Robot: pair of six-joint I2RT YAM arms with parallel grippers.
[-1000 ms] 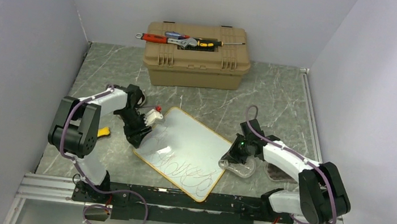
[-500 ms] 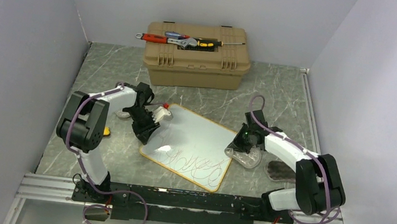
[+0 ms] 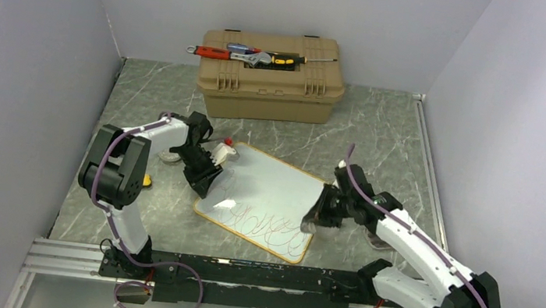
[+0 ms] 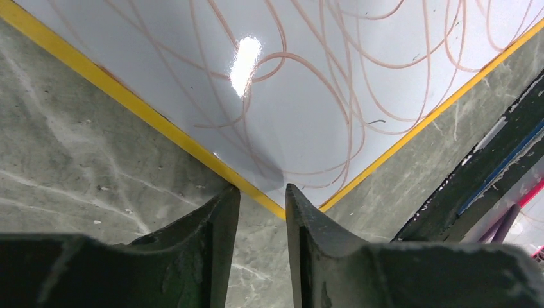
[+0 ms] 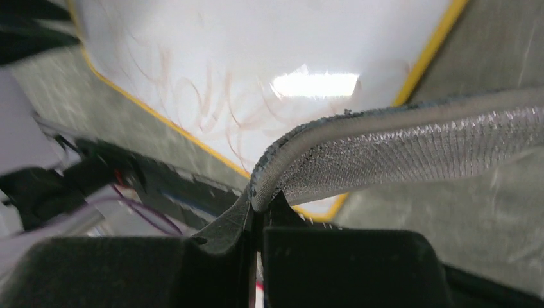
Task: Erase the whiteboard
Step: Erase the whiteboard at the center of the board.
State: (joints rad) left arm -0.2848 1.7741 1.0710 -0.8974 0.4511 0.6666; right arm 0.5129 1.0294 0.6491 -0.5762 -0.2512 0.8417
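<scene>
The right gripper [image 5: 256,215] pinches a cloth [image 5: 410,147], but the left gripper [image 4: 263,196] is open and empty, so the whiteboard [image 4: 308,83] at its tips may slide when wiped.

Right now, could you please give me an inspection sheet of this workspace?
Surface: grey marbled table, flat.
Job's things: whiteboard lies flat, yellow-rimmed; reddish scribbles cover its near part.
Clutter: tan toolbox at the back with hand tools on its lid; small yellow item, partly hidden, at the left.
Grippers: left pincer open, fingers at the board's left corner; right pincer shut on a grey cloth, at the board's right edge.
Cables: purple cables run along both arms; one loops near the left base.
Surroundings: plain walls on three sides; black rail at the near edge.
</scene>
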